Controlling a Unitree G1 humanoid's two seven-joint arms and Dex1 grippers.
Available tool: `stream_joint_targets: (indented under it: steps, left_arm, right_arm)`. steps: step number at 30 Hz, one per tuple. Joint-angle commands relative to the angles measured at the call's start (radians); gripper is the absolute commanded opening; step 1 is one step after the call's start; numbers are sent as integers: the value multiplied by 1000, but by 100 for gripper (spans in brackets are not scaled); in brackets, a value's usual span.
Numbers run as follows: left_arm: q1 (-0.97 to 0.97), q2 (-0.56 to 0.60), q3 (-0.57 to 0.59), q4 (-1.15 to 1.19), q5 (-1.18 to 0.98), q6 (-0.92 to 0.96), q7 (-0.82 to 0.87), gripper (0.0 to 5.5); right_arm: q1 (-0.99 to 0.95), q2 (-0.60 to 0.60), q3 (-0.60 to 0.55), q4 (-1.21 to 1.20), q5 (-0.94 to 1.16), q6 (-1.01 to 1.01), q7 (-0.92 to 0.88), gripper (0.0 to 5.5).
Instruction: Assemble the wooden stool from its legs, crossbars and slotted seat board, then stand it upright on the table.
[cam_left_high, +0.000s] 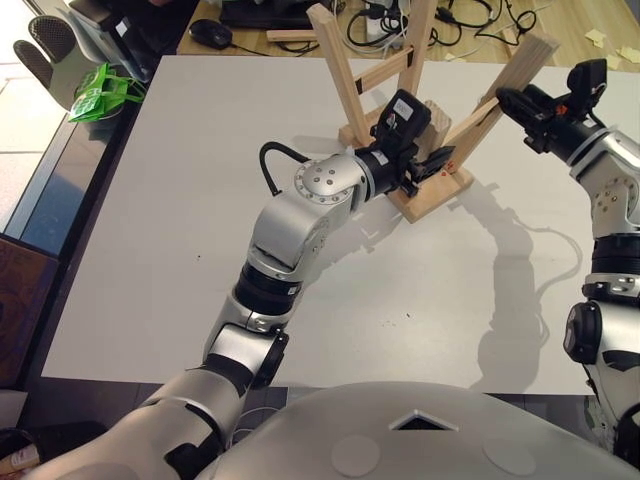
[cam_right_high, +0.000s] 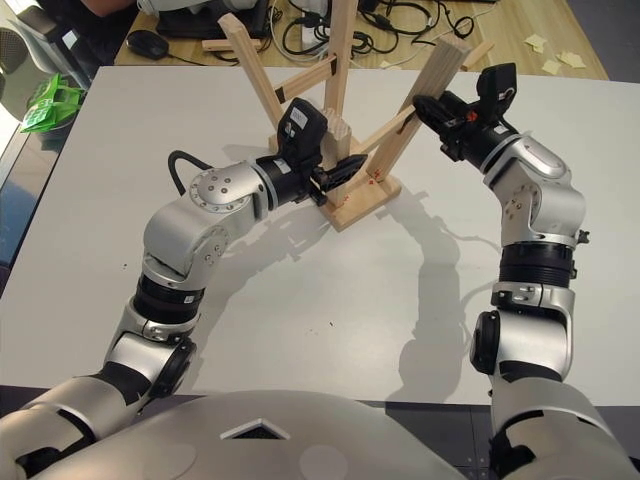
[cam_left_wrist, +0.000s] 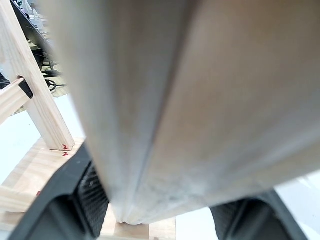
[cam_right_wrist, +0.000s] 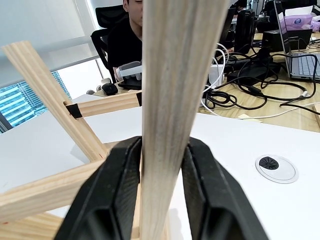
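The left hand (cam_right_high: 338, 172) is clenched on a square, pale-wood upright leg (cam_right_high: 342, 60) just above the flat seat board (cam_right_high: 365, 205). The right hand (cam_right_high: 432, 108) grasps a slanted leg (cam_right_high: 447, 60). The stool (cam_right_high: 396, 150) sits upside down, upper centre, on the smooth white tabletop (cam_right_high: 300, 290).

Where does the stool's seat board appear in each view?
Left eye view: seat board, upper centre.
Right eye view: seat board, upper centre.
Left wrist view: seat board under the front leg.
Right wrist view: seat board beneath a crossbar beside the right leg.
Shared landmark: legs rising from it.
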Motion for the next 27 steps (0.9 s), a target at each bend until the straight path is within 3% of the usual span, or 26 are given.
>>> stream_joint_targets:
  steps: [1,27]
  left_arm:
    - [44,24,-19,28,2,55,-16,233]
    - [47,26,-12,22,8,68,-20,233]
  right_arm:
    - [43,-41,-20,1,-38,-16,-35,111]
    - [199,-76,9,-53,-66,-204,41,110]
